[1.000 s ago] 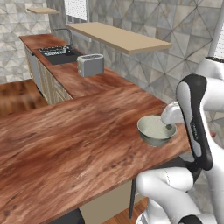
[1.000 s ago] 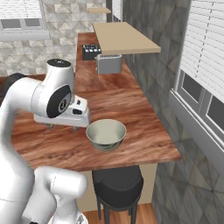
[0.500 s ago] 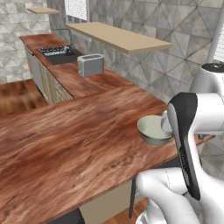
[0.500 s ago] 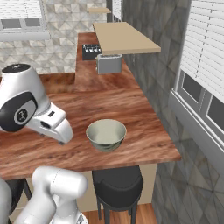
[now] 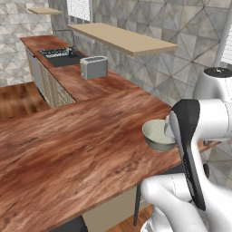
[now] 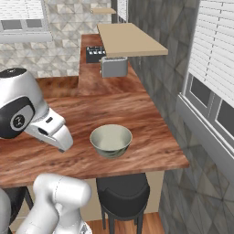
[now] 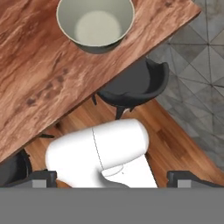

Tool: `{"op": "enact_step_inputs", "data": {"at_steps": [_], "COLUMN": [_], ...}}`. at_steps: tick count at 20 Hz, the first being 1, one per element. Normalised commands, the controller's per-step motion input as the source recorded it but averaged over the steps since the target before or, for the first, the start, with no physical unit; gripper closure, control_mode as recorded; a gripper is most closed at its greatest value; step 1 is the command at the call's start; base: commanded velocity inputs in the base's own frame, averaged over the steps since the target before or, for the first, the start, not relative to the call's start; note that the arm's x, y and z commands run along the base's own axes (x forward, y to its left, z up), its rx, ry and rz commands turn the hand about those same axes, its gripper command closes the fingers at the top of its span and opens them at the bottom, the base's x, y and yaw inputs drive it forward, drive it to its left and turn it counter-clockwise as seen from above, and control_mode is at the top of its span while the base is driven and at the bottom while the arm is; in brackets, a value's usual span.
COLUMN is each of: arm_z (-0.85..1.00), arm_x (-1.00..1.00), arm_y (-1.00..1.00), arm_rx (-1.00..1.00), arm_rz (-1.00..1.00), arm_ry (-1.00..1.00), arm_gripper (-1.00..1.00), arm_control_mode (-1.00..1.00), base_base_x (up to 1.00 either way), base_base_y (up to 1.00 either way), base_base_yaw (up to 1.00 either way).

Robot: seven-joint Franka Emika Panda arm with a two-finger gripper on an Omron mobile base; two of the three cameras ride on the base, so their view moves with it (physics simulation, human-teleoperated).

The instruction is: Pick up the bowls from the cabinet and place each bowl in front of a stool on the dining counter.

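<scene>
We see the broad wood-grain desk (image 6: 68,114) running out to its end by the window wall. Below its edge stands a black stool (image 6: 122,192), tucked partly under. On the desk, directly above that stool, sits the grey-green bowl (image 6: 111,140), upright and free. Our fingers (image 7: 111,177) stand wide apart, holding nothing, well clear of the bowl.

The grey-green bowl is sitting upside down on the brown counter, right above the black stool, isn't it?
Not quite. The bowl is not upside down: it stands upright, open side up, and the right base view shows its pale inside. The rest holds: it rests on the brown counter near the edge, with the black stool just below it.
</scene>
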Motion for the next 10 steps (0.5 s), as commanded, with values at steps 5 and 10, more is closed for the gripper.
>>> {"op": "enact_step_inputs", "data": {"at_steps": [5, 10], "arm_z": [0.0, 0.0], "arm_x": [0.0, -0.02], "arm_y": [0.0, 0.0], "arm_rx": [0.0, 0.0], "arm_rz": [0.0, 0.0], "arm_ry": [0.0, 0.0], "arm_gripper": [-1.0, -1.0], "arm_control_mode": [-1.0, -1.0], "base_base_x": [0.0, 0.0], "base_base_y": [0.0, 0.0], "base_base_yaw": [0.0, 0.0]}}
